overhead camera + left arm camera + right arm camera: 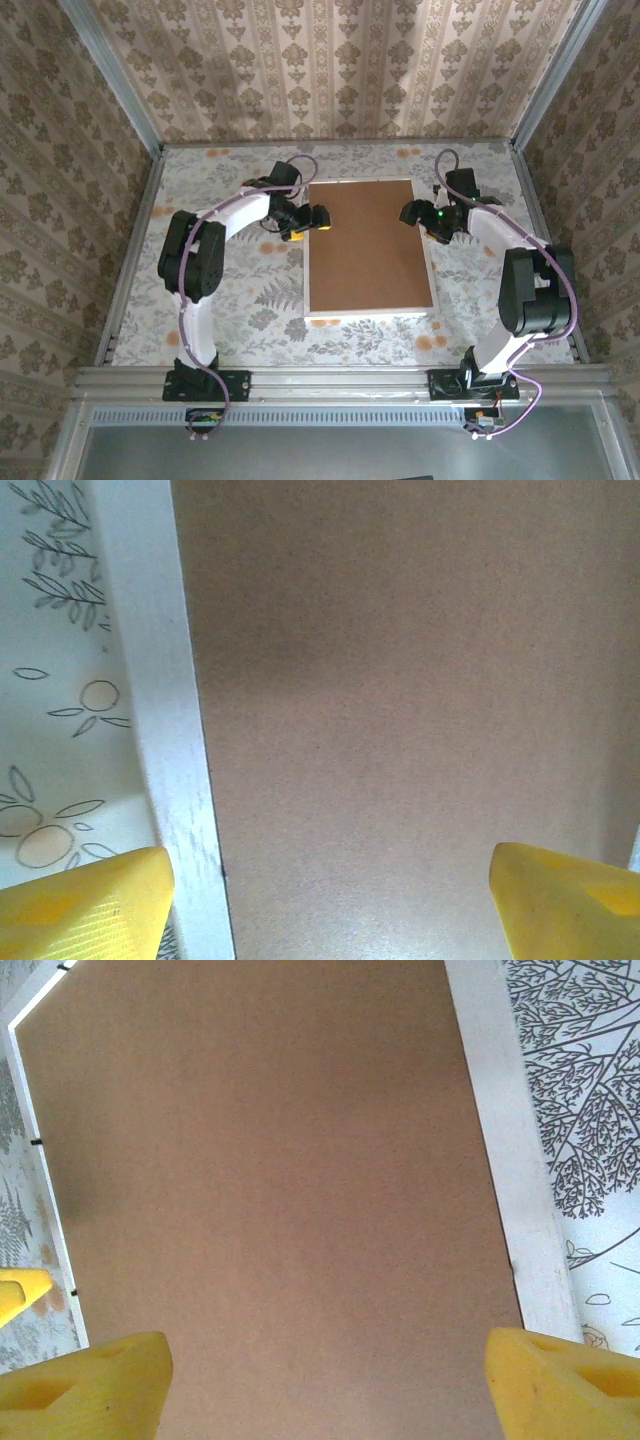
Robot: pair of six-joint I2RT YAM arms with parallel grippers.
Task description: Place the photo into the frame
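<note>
Biggest thing first: the table [200, 300] is covered in a leafy patterned cloth, and the frame [368, 315] is laid flat on it, back side up, in the middle between the two arms. Its opening is filled by the brown backing board [368, 245]. So the photo can't be checked: whether it's sitting straight under there, or at all, can't be told.

The left gripper [308, 226] is parked at the frame's far-left edge and the right gripper [415, 222] at the far-right edge. Both are spread wide with nothing held, as shown by the yellow fingertips [85, 1380] parted in the wrist views.

Likely trouble spots:
- If the board is pressed down on one side only, it could be tipped up on the other.
- If a fingertip gets caught on the white edge, the whole frame could be dragged across the cloth.
- It's hard to tell whether the small black tabs [36, 1142] are turned over the board. If they aren't, it could be popped loose by a nudge.
</note>
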